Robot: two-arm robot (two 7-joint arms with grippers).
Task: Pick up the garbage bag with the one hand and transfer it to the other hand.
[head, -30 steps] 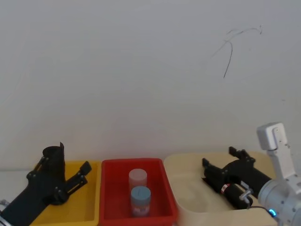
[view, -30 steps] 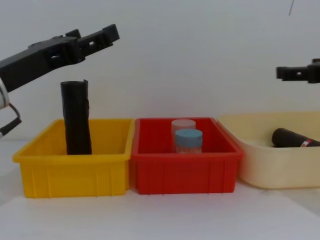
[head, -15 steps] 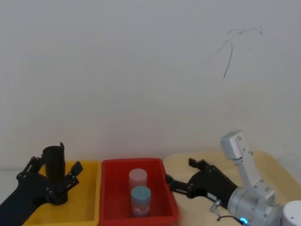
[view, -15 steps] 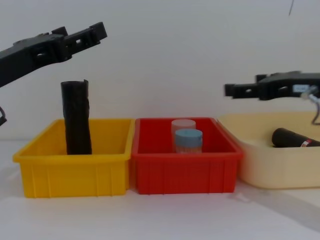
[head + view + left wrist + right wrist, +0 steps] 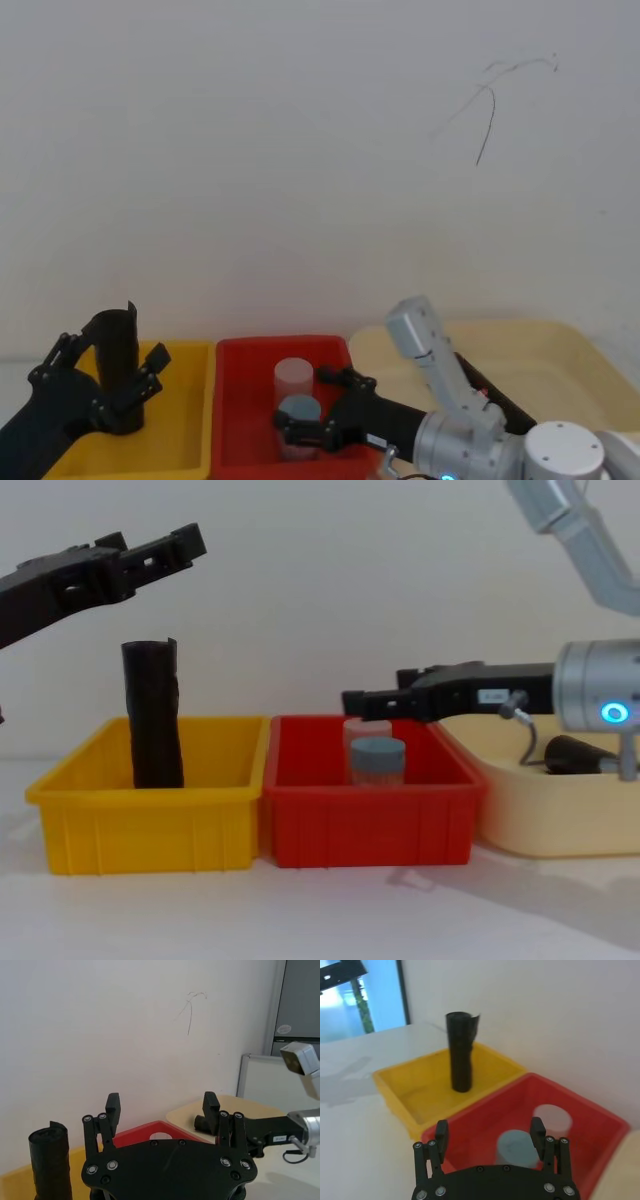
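Clearly both grippers are spread wide and hold nothing. The right gripper (image 5: 489,1131), on the silver wrist with the cyan ring light, reaches level over the red bin (image 5: 370,820). Its two fingers stand well apart, just above the tops of the jars inside. From the chest it is too close to say whether it brushes the taller jar. The left gripper (image 5: 161,1105) hangs high over the yellow bin (image 5: 150,825), up at 10 o'clock in the chest view. Its fingers are just as far apart, well clear of the roll below.

The garbage bag (image 5: 575,755) lies on its side in the cream bin (image 5: 540,815), at 3 o'clock from the right gripper. It is partly hidden behind that arm's wrist and cable, and neither gripper touches it.

Taking the head view as a clock face, the three bins sit side by side on the white bench (image 5: 300,910). The yellow one is at 7 o'clock, the red at 6 and the cream at 5. A plain black roll (image 5: 153,715) stands upright in the yellow bin, rising well above its rim. The red bin holds a blue-lidded jar (image 5: 377,760) in front. A clear jar (image 5: 293,376) stands behind it, at its 12 o'clock.
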